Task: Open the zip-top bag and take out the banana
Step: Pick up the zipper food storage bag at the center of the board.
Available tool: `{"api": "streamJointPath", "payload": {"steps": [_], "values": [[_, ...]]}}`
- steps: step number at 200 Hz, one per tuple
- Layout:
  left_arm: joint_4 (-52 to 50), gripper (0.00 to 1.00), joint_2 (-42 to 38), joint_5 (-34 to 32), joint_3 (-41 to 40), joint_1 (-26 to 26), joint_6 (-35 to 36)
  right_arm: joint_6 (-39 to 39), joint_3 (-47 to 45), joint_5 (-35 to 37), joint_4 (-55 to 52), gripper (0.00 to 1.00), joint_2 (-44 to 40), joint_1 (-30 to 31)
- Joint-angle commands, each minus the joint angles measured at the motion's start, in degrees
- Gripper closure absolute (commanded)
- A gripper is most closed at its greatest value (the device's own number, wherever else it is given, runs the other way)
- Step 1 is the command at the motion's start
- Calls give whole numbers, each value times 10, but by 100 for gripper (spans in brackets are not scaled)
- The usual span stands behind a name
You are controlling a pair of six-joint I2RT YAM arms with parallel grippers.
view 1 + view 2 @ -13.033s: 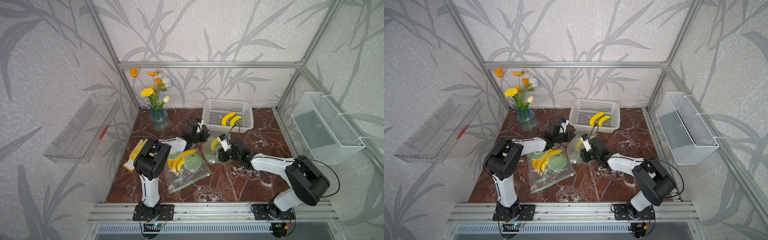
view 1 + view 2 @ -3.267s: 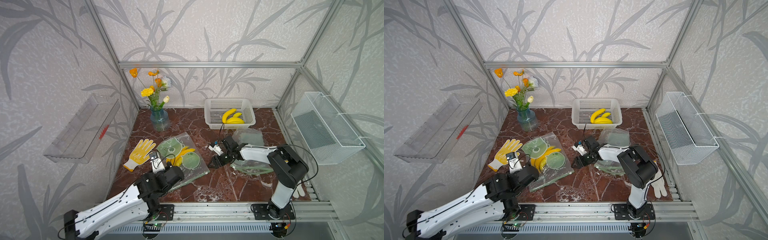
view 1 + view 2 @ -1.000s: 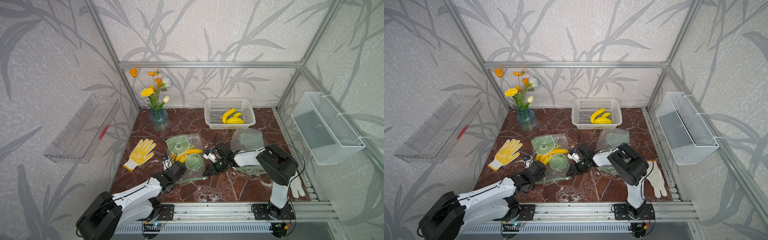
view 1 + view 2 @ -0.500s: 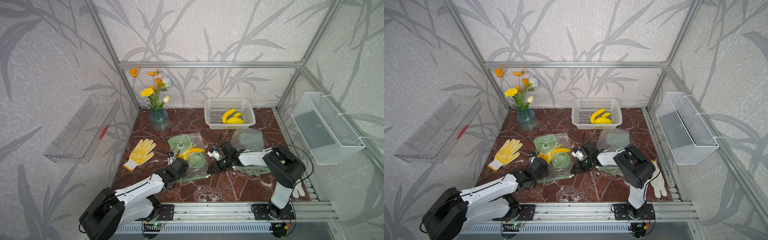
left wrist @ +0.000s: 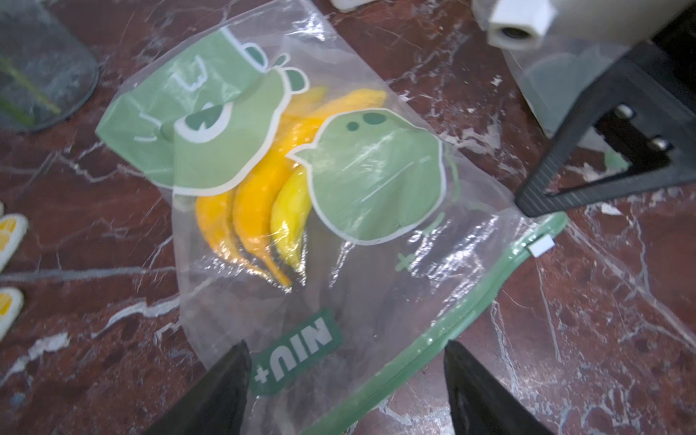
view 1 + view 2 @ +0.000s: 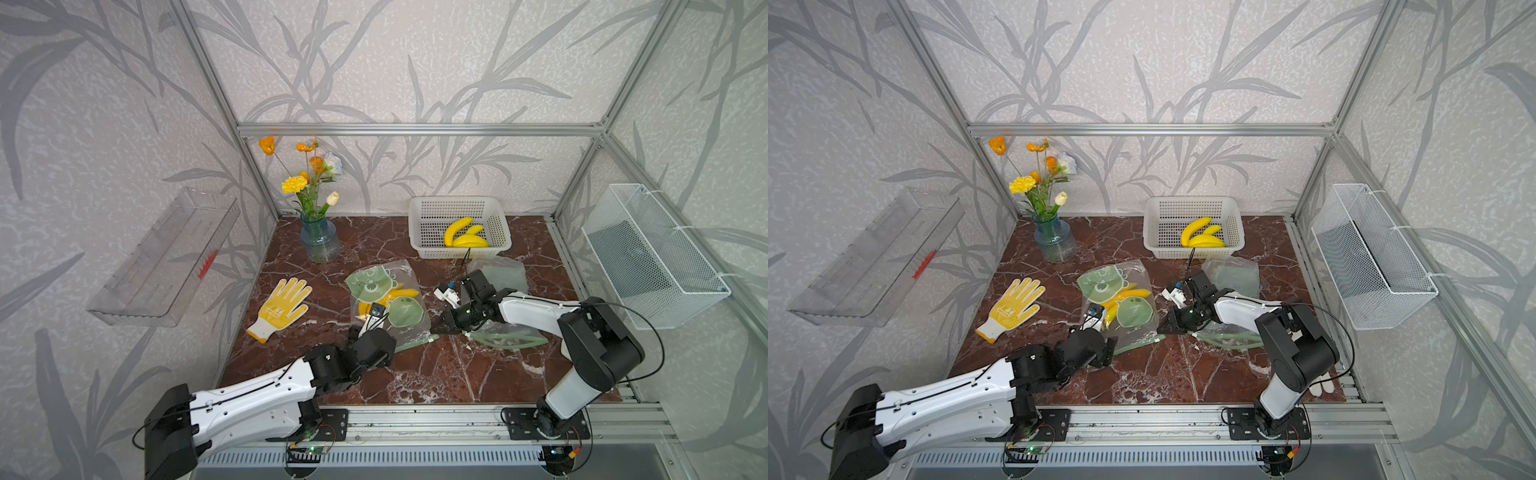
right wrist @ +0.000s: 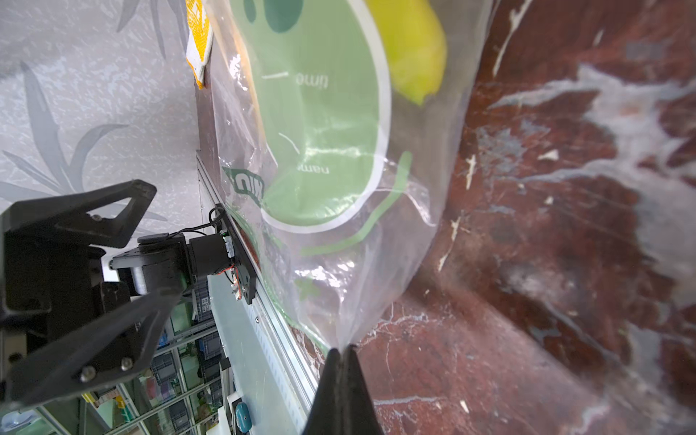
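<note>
The zip-top bag point(image 6: 386, 299) lies on the desk point(image 6: 436, 378), bananas point(image 6: 405, 294) inside. A basket point(image 6: 457, 250) stands behind it, a glove point(image 6: 284, 305) to its left, a vase point(image 6: 320, 245) behind the glove.

Two bags point(image 6: 405, 272), six bananas point(image 6: 456, 231), two gloves point(image 6: 283, 306), one basket point(image 6: 453, 200), one vase point(image 6: 320, 245).

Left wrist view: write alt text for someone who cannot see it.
A clear zip-top bag printed with green cartoon figures lies on the red marble table, yellow bananas inside, its green zip strip toward the camera. The left gripper's open jaws flank the bag's near edge, and the right gripper's jaws meet the corner by the white slider.
</note>
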Motion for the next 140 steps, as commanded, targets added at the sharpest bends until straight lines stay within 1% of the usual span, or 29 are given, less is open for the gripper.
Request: {"api": "streamJointPath", "payload": {"steps": [1,16,38,56,74,106,140], "values": [[26,21,69,-63,36,-55,100,1,-12,-13,-12,98,-20,2],[58,22,109,-78,48,-81,145,5,-14,-13,-9,98,-25,1],[116,23,132,-65,38,-95,199,6,-15,-13,-11,98,-31,1],[132,25,132,-44,30,-101,229,7,-17,-13,-10,98,-35,-3],[129,22,145,-40,35,-116,262,12,-21,-19,-3,99,-36,-8],[124,19,212,-44,62,-132,284,17,-19,-20,-1,99,-41,-12],[136,19,270,-77,76,-140,285,20,-25,-21,0,99,-50,-13]]}}
